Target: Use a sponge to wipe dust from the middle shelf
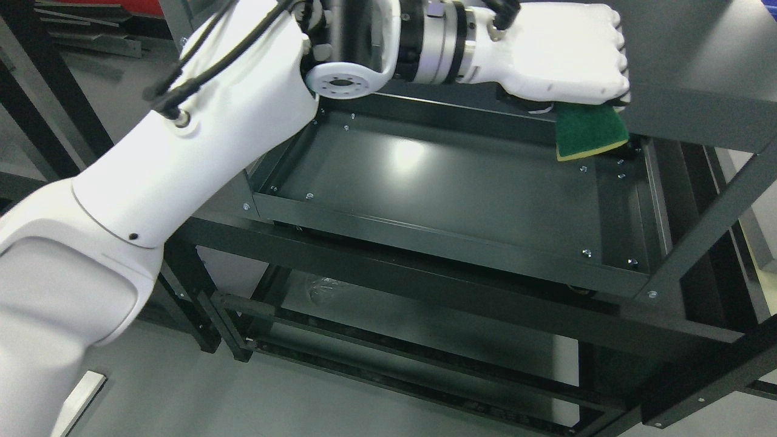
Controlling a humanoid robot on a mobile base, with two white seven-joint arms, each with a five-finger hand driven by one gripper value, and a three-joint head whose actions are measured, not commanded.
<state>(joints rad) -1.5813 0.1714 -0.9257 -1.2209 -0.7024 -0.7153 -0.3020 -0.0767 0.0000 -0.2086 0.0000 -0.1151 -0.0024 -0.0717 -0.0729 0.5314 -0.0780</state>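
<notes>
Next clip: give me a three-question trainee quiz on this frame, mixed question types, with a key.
1. True or false: the left hand is closed around the sponge.
2. Which corner of the middle shelf is the sponge over? A) near left B) far right C) near right
3. Fill in: the sponge's visible face is ____ with a thin yellow edge.

Key: 1 true. 2 B. 3 green.
</notes>
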